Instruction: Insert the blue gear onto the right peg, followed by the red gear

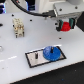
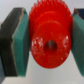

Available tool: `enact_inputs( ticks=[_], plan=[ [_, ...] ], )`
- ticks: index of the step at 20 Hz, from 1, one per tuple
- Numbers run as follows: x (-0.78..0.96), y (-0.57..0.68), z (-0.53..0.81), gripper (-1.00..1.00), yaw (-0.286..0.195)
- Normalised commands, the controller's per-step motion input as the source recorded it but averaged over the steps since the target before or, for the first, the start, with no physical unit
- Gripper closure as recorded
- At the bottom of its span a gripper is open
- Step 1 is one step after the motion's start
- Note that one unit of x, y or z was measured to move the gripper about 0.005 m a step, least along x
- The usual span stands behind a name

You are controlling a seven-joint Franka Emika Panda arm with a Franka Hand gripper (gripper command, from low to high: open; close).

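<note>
Jaws are clamped right on the red gear (image 2: 49, 41), so the gripper (image 2: 46, 42) is only as wide as that gear and no wider. In the wrist view you can see both teal pads (image 2: 21, 42) pressed against the toothed rim, one on each side, with the gear's centre hole facing the camera. Pretty solid hold from what I can see.

From the exterior view, the gripper (image 1: 63, 25) hangs up in the air toward the exterior view's right and far side, with the red gear (image 1: 64, 26) showing between the fingers. It's well above the white table (image 1: 15, 55) and well apart from the plate.

The blue gear (image 1: 51, 53) sits flat on the black-framed white plate (image 1: 35, 57), on the plate's right end as the exterior view shows it. It looks seated over the right peg, with the peg's dark top showing through the gear's centre hole. The other peg (image 1: 37, 54) stands bare on the plate's left part, a thin dark pin, just beside the blue gear but not touching.

Over on the far left of the table there's a small beige and white block thing (image 1: 18, 27), too blurry to say what it is.
</note>
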Motion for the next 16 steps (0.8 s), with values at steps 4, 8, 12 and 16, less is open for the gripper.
enact_inputs(
  ticks=[4, 8, 12, 16],
  plan=[
    [0.62, -0.36, 0.34, 1.00, 0.000],
    [0.66, -0.32, 0.28, 1.00, 0.000],
    [0.74, -0.29, 0.23, 1.00, 0.000],
    [0.76, -0.25, 0.14, 1.00, 0.000]
  ],
)
